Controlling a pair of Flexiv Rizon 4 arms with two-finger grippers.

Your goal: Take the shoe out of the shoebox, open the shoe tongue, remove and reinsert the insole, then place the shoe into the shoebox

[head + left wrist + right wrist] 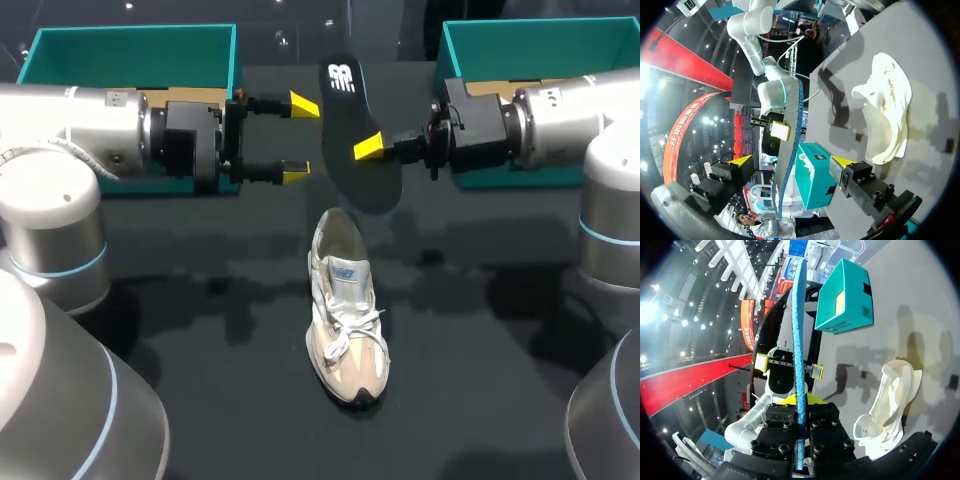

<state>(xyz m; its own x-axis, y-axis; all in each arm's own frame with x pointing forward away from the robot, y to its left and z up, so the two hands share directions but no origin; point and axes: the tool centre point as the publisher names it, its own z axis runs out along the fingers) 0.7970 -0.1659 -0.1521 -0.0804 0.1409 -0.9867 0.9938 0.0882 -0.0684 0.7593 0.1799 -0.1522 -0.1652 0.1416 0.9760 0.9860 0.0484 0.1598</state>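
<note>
Gripping black insole (352,110) on edge in right claw (370,148), pinched tight, above the sneaker (345,310) standing on the surface (200,300), likely lined up for reinsertion. With left claw (299,139) spread wide, empty, just beside insole, having just handed it over.

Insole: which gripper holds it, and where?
The right gripper is shut on the insole, pinching its long edge about midway along. The left gripper is open and holds nothing.

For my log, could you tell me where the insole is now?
Head view, middle: the insole is clamped in the right gripper, beyond the shoe, facing the open left gripper.
</note>
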